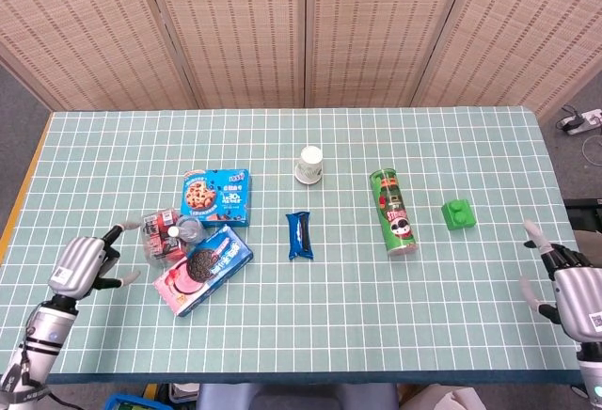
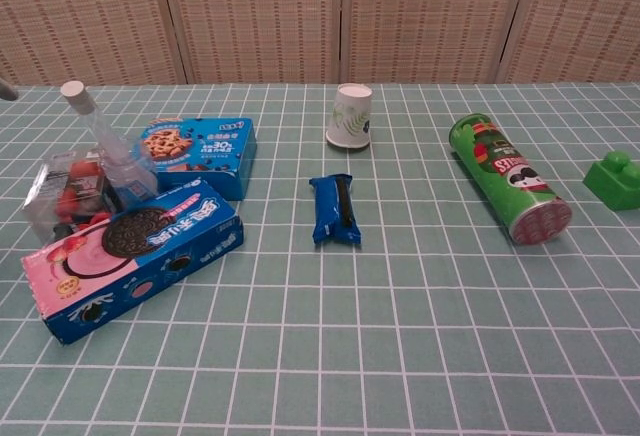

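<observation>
Your left hand [image 1: 83, 258] hovers over the table [image 1: 282, 142] near its front left edge, fingers apart and holding nothing, their tips pointing toward the clear packet [image 1: 157, 231] just to its right; the hand and the packet are near each other but apart. The chest view shows only a grey sliver at its left edge, too little to tell anything about the hand. The packet, with red contents, lies against a small bottle [image 1: 184, 231] whose white cap shows in the chest view [image 2: 72, 89] standing above the pack. Touching these on the right, the pink-and-blue cookie box [image 1: 204, 268] lies flat and askew, one end toward the front edge. Behind it, close by, the blue cookie box [image 1: 217, 196] lies flat. Further right, near the middle of the table, a blue snack bar [image 1: 299, 234] lies lengthwise, well apart from the boxes. Behind it a paper cup [image 1: 311, 165] stands upside down. To the right, the green can [image 1: 395, 212] lies on its side, its sealed end toward the front edge; the chest view shows that end as a pinkish disc [image 2: 540, 221]. Just beyond it sits a green block [image 1: 458, 214], studs up, apart from the can. At the far right, your right hand [image 1: 572, 280] hangs at the table's front right corner, fingers spread and holding nothing, well apart from the block, which is the thing nearest to it.
</observation>
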